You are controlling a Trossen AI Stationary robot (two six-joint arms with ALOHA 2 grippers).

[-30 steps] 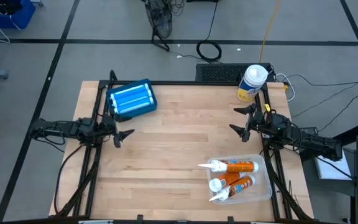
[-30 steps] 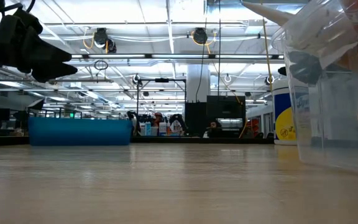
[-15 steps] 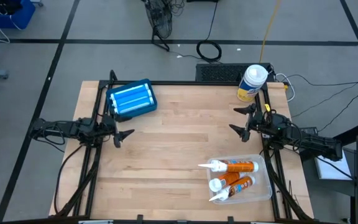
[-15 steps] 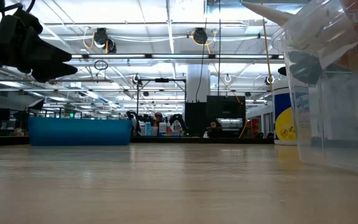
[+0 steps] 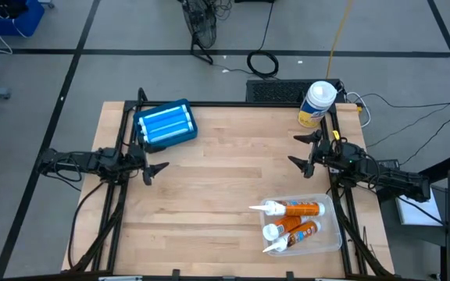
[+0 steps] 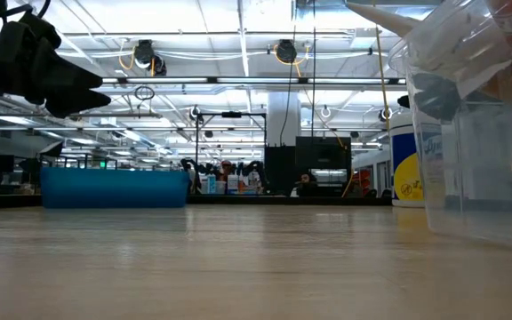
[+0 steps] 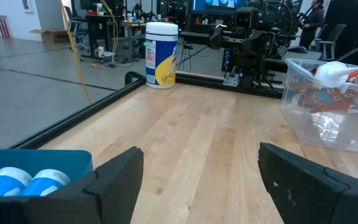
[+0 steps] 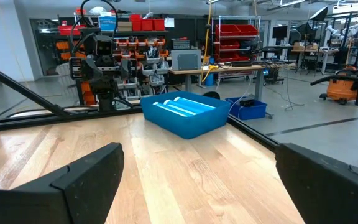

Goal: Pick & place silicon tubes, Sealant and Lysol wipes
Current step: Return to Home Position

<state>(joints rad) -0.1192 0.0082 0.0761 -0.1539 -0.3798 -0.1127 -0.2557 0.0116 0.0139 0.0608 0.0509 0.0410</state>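
Both arms are out at the sides. The left end effector (image 7: 199,177) hangs at the left edge of the counter (image 5: 225,179), about halfway along it. Its two fingers are spread wide, with nothing between them. Over on the right edge, the right end effector (image 8: 197,180) faces in across the wood. It too is wide open and holds nothing. The two point at each other with bare counter between them.

Now the goods. The wipes (image 5: 316,104) stand upright at the far right corner, right by the frame rail. The yellow label and white lid are clear in the left wrist view. The canister is just beyond the right end effector, and nothing touches it.

At the near right sits the clear bin (image 5: 330,234), with the orange sealant tubes (image 5: 299,209) lying inside, white nozzles pointing left. The top one's nozzle pokes out past the bin's left rim. The low view has this bin close up at its right edge, with the wipes behind it.

At the far left corner, the blue bin (image 5: 180,139) sits slightly askew, blue tubes (image 5: 164,122) lying side by side in it. It lies just beyond the left end effector.
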